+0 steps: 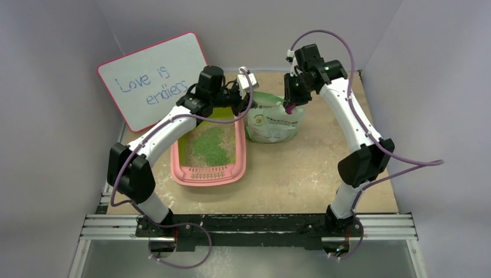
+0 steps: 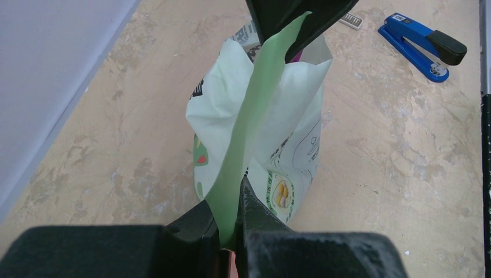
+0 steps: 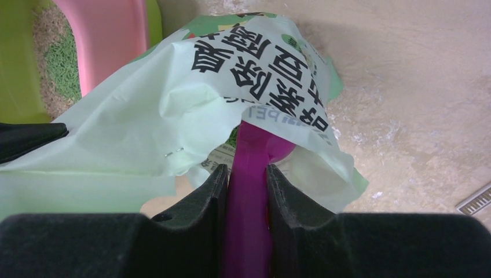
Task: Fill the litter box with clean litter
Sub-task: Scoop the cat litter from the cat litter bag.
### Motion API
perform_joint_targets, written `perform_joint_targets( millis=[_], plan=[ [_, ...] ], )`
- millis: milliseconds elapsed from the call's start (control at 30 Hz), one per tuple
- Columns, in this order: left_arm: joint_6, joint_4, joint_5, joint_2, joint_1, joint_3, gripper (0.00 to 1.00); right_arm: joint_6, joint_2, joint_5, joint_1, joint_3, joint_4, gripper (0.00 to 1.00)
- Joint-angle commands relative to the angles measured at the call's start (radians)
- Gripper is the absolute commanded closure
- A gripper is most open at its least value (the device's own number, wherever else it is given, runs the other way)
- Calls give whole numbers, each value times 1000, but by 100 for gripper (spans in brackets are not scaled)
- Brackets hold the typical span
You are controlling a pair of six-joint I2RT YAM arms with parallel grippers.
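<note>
Your left jaws are clamped shut on a thin fold of the bag's [image 2: 289, 110] pale green rim, holding the mouth up and open. Your right jaws are closed on the handle of a magenta scoop [image 3: 249, 191], whose bowl end is down inside the bag and hidden by the printed film. The bag stands upright on the desk [image 1: 301, 174], just beside the right wall of the litter box [image 1: 208, 176]. The box lies under your left arm with its grille lip toward the arm bases. The clean litter [image 1: 209, 145] in it is only a green patch in the middle, with beige granules showing around it, so the fill looks well short of done. The biggest risk is the left grip: it has only a sliver of film, and a tug from the rising scoop could pull it free, so the mouth would drop over the scoop. The film drapes over the scoop's neck in the right wrist view. If the scoop snags on the way out, it may drag the bag sideways or tip it. The scoop must then cross the box's pink wall, and a tilted wrist there would scatter granules on the desk. The two wrists also work very near each other above the bag, so a wide swing risks a knock.
</note>
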Motion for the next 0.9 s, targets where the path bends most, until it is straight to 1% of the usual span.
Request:
perform_joint_targets(
  millis=[0, 100, 200, 300, 400, 500, 633, 733, 833, 867],
  plan=[
    [27, 67, 22, -49, 2, 41, 100, -46, 91, -7, 2, -60, -12, 100],
    [28, 69, 14, -51, 2, 31, 100, -41, 79, -214, 0, -114, 55, 100],
    [27, 80, 7, -52, 2, 20, 100, -29, 60, -347, -13, -178, 153, 100],
    [26, 80, 9, -49, 2, 20, 100, -38, 58, -457, -36, -197, 177, 100],
    [25, 81, 8, -46, 2, 22, 100, -29, 28, -577, -87, -250, 239, 100],
    [25, 81, 8, -44, 2, 21, 100, 19, -19, -729, -167, -344, 360, 100],
    [23, 83, 12, -38, 2, 23, 100, 63, -70, -904, -224, -452, 514, 100],
    [23, 82, 10, -38, 2, 20, 100, 199, -108, -1061, -252, -559, 718, 100],
    [25, 80, 6, -39, 2, 15, 100, 323, -132, -1120, -284, -633, 874, 100],
    [25, 80, 5, -39, 2, 13, 100, 385, -147, -1144, -300, -668, 952, 100]
  ],
)
